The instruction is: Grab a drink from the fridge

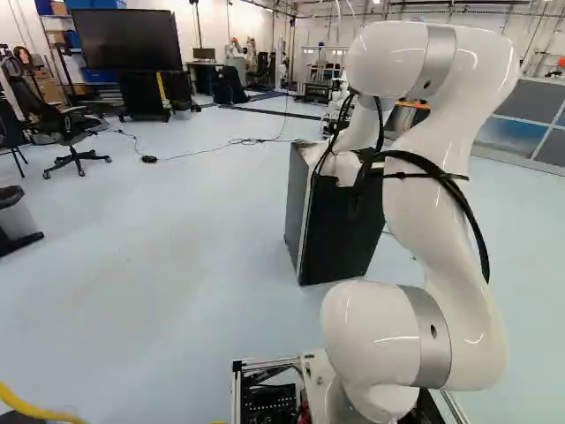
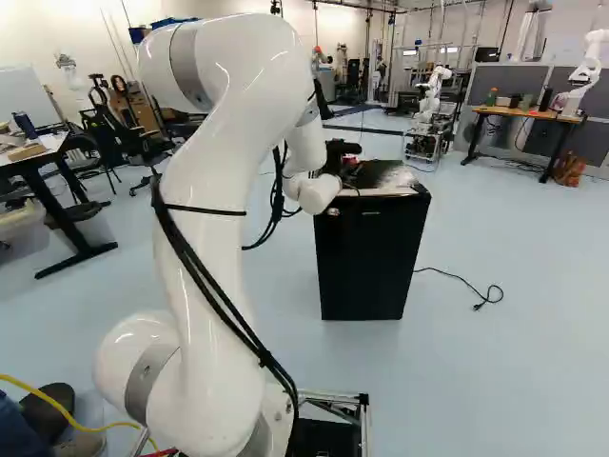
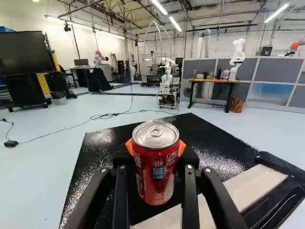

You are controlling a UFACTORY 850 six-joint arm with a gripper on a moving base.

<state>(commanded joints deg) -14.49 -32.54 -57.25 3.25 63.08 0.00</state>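
The black gripper [image 2: 341, 152] is over the top of the small black fridge [image 2: 366, 262] in the right base view. Seen from the wrist, my gripper [image 3: 156, 148] is shut on a red drink can [image 3: 155, 167], with an orange pad showing at either side of it. The can is upright, its silver lid uncovered. Under and around it lies the fridge's dark, glossy top [image 3: 102, 152]; whether the can's base touches that top, I cannot tell. The fridge's front face looks closed in the right base view.
A black cable [image 2: 466, 286] lies on the floor beside the fridge. Farther off are a wooden-topped desk [image 2: 528, 112], another robot [image 2: 433, 95] and grey partitions [image 3: 276, 71]. A large screen [image 1: 124, 40] and an office chair [image 1: 66, 132] stand away to one side.
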